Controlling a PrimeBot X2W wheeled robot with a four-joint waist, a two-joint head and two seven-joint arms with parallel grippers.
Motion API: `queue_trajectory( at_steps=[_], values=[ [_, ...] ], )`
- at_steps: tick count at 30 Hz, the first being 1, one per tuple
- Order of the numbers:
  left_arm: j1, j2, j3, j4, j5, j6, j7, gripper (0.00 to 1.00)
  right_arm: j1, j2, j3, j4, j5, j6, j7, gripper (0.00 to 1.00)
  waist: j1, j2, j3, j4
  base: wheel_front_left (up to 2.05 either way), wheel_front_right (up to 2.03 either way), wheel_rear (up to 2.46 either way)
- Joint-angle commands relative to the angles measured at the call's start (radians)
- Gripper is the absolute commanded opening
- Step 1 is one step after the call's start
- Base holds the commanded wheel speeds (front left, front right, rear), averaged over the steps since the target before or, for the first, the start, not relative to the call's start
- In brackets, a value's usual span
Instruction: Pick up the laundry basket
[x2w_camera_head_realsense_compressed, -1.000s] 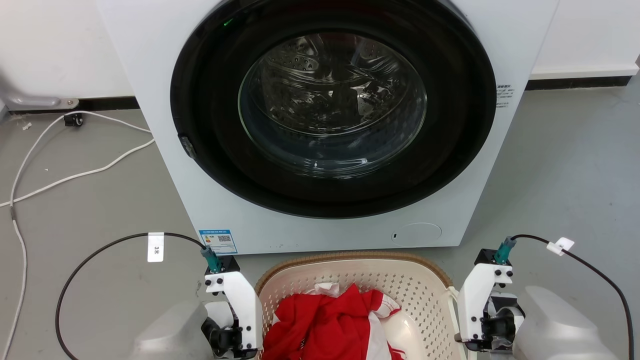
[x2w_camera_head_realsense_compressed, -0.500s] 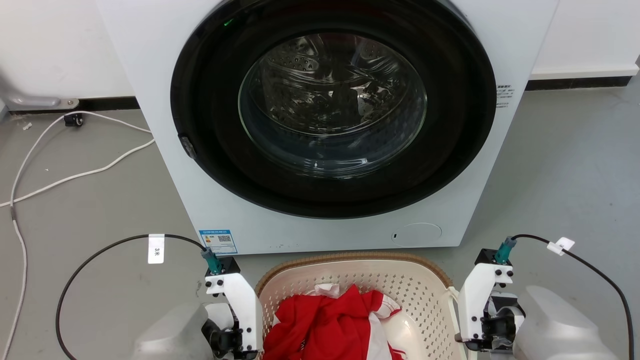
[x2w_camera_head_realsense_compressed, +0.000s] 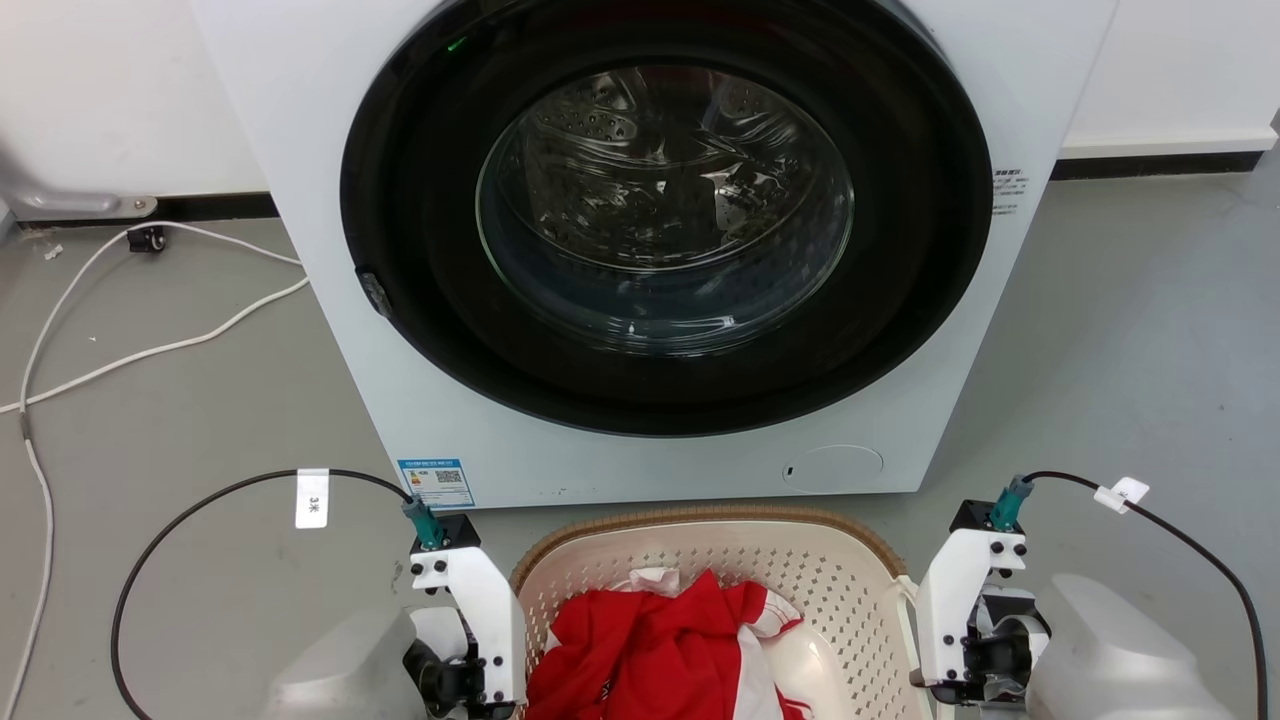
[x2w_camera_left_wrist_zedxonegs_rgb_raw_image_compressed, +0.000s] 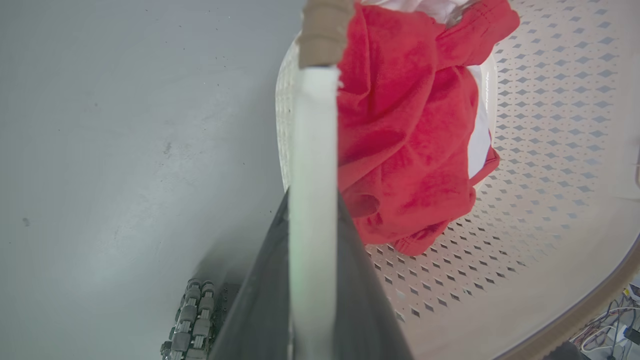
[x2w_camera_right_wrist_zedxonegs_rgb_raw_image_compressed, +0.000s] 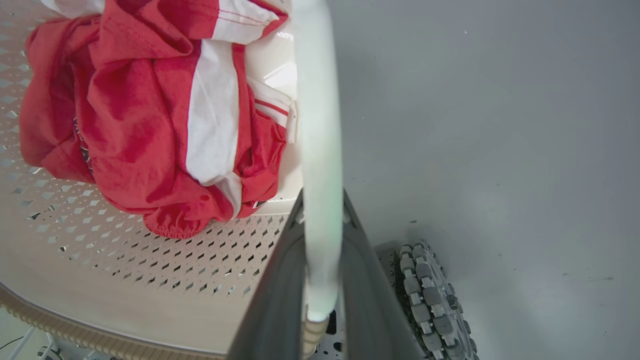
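The cream laundry basket (x2w_camera_head_realsense_compressed: 800, 570) with its brown woven-look rim sits low in the head view, just in front of the washer, with a red and white garment (x2w_camera_head_realsense_compressed: 650, 650) inside. My left gripper (x2w_camera_head_realsense_compressed: 470, 660) stands at the basket's left side and my right gripper (x2w_camera_head_realsense_compressed: 965, 640) at its right side. In the left wrist view my left gripper (x2w_camera_left_wrist_zedxonegs_rgb_raw_image_compressed: 312, 210) is shut on the white left handle (x2w_camera_left_wrist_zedxonegs_rgb_raw_image_compressed: 312, 125). In the right wrist view my right gripper (x2w_camera_right_wrist_zedxonegs_rgb_raw_image_compressed: 322, 210) is shut on the white right handle (x2w_camera_right_wrist_zedxonegs_rgb_raw_image_compressed: 320, 100). Perforated walls (x2w_camera_left_wrist_zedxonegs_rgb_raw_image_compressed: 540, 150) (x2w_camera_right_wrist_zedxonegs_rgb_raw_image_compressed: 100, 240) and the garment (x2w_camera_left_wrist_zedxonegs_rgb_raw_image_compressed: 400, 125) (x2w_camera_right_wrist_zedxonegs_rgb_raw_image_compressed: 140, 125) show beside the fingers.
A white front-loading washer (x2w_camera_head_realsense_compressed: 330, 150) with a closed dark round door (x2w_camera_head_realsense_compressed: 665, 210) stands right behind the basket. White cables (x2w_camera_head_realsense_compressed: 150, 350) lie on the grey floor at the left. Black cables loop from both wrists. Base wheels (x2w_camera_right_wrist_zedxonegs_rgb_raw_image_compressed: 425, 295) (x2w_camera_left_wrist_zedxonegs_rgb_raw_image_compressed: 192, 315) sit near the basket.
Both grippers and the basket have stayed in the same place in the head view; the washer has not moved.
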Motion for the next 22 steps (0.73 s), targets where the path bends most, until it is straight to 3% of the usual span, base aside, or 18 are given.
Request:
queue_trajectory(
  at_steps=[1, 22],
  values=[
    [0.002, -0.015, -0.001, -0.017, -0.01, -0.014, -0.005, 0.0, 0.004, 0.02, -0.005, -0.006, -0.002, 0.003, 0.005, 0.0, -0.0001, 0.0, 0.001, 0.0, 0.0, 0.0, 0.0],
    [0.003, -0.012, -0.018, -0.014, -0.024, -0.014, -0.013, 0.0, 0.009, 0.018, -0.024, -0.006, -0.013, 0.003, 0.014, 0.0, -0.0001, 0.0, 0.005, -0.002, 0.0, 0.0, 0.0]
  ],
)
